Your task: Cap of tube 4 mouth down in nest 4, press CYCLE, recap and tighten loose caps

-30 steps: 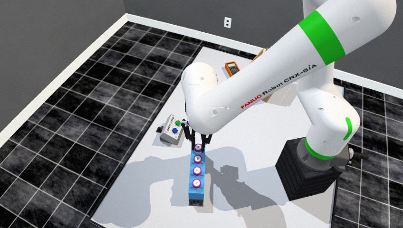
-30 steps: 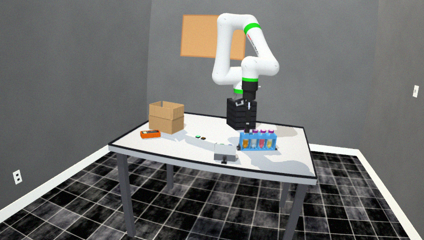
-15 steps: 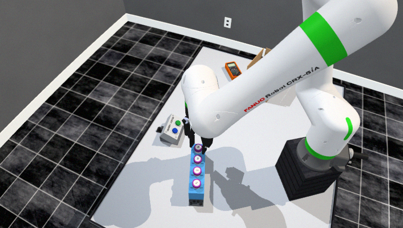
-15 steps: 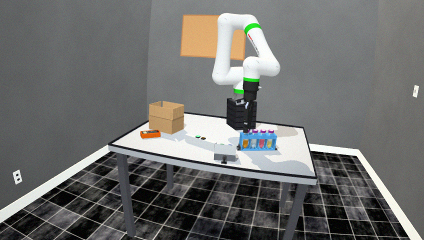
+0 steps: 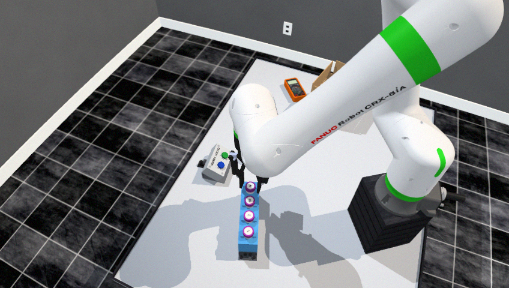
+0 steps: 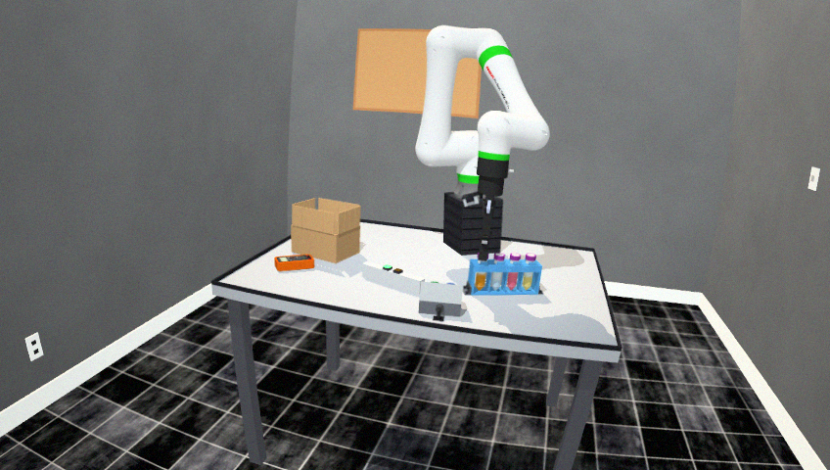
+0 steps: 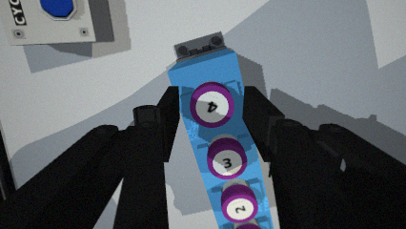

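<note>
The gripper (image 7: pixel 210 121) hangs over the blue decapping station (image 7: pixel 202 73), its fingers apart on either side of cap 4 (image 7: pixel 212 105), clear of it; the cap sits on its tube.

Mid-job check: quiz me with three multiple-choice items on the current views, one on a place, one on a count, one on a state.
1. Which cap lies between the tool's fingers?
A) 2 B) 3 C) 4
2. How many purple caps sit on tubes in the blue rack?
A) 2 B) 3 C) 4
3. What is the tool's state?
A) shut on a cap B) open C) out of view

Answers:
1 C: the wrist view shows cap 4 between them.
2 C: the top view shows four.
3 B: blue rack shows between each finger and the cap.
</note>
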